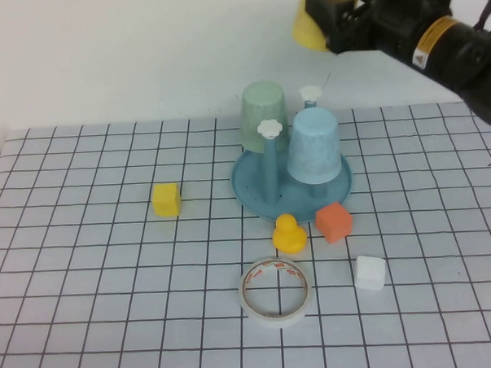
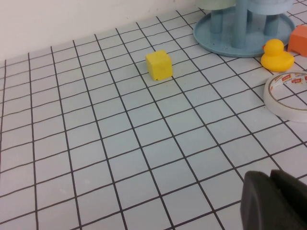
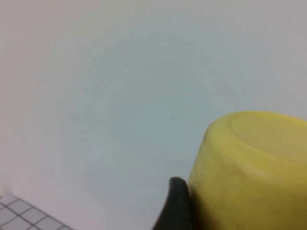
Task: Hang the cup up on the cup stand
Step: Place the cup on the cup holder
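Cups: three — one yellow cup (image 1: 313, 22), one green cup (image 1: 263, 112), one blue cup (image 1: 314, 145). 
Stand (image 1: 254, 186): one. White knobs showing: two, near knob (image 1: 270, 128) and far knob (image 1: 311, 92). 
Blocks: three — yellow block (image 1: 166, 199), orange block (image 1: 334, 222), white block (image 1: 370, 273). 
Duck (image 1: 288, 233): one. 
Tape (image 1: 274, 290): one roll. 
Tools: two — left tool (image 2: 276, 201), right tool (image 1: 334, 21).

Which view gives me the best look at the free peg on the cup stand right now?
The high view: the cup stand shows whole, its flower-topped free peg clear beside the green cup and blue cup. The left wrist view catches only its base and lower posts. The right wrist view shows just the yellow cup.
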